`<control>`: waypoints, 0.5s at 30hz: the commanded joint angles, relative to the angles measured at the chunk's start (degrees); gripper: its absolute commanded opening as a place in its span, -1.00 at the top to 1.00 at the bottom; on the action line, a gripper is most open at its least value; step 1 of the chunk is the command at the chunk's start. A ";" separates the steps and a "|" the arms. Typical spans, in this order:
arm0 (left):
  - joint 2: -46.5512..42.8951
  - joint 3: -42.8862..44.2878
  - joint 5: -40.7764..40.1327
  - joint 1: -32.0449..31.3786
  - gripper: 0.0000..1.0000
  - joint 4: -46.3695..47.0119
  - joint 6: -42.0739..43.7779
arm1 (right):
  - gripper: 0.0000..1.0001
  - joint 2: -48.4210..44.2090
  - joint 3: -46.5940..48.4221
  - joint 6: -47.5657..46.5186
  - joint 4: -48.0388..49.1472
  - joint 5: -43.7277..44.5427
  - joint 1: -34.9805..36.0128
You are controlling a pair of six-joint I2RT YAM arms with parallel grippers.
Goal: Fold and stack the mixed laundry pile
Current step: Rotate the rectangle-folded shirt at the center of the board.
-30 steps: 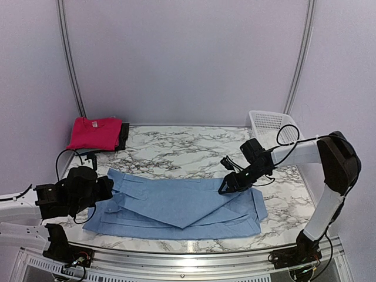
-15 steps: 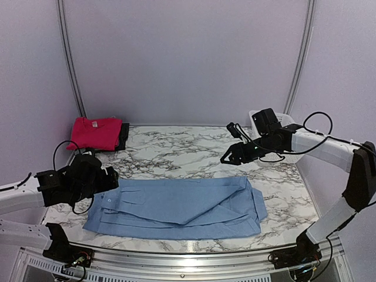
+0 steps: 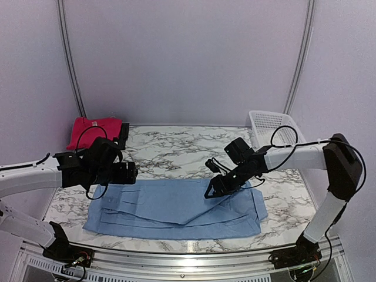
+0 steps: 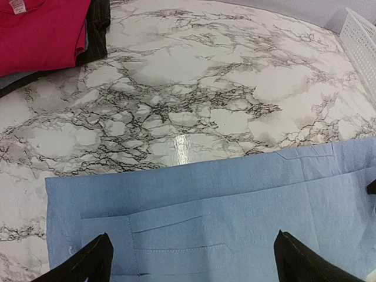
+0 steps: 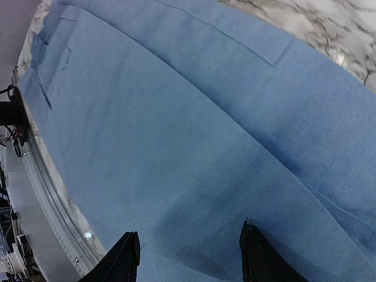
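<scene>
Left wrist view — light blue shirt [image 4: 247, 194] lies flat beneath the wide-open left end effector [image 4: 191, 237].

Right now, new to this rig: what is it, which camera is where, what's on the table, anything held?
Two robot arms with two-finger grippers stand at the near edge of the table. The wide picture is from a fixed camera above and behind; the other two are from wrist cameras. A light blue shirt lies partly folded. Back left, a pink-red T-shirt sits on a dark garment; back right, a white basket. The left gripper and right gripper are open, holding nothing.
</scene>
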 commanded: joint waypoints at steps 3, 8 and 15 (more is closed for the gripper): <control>-1.64 1.47 1.44 4.39 -0.98 1.39 -3.34 | -0.05 8.77 -1.55 -2.00 0.35 4.76 -0.68; -3.73 -0.35 1.46 7.27 -0.98 -0.57 -4.44 | 0.02 20.36 10.18 -8.01 -4.14 9.12 -2.69; -4.29 -1.54 6.44 12.01 -0.98 -4.44 -2.57 | 0.04 45.61 58.39 -15.25 -22.24 19.60 -3.34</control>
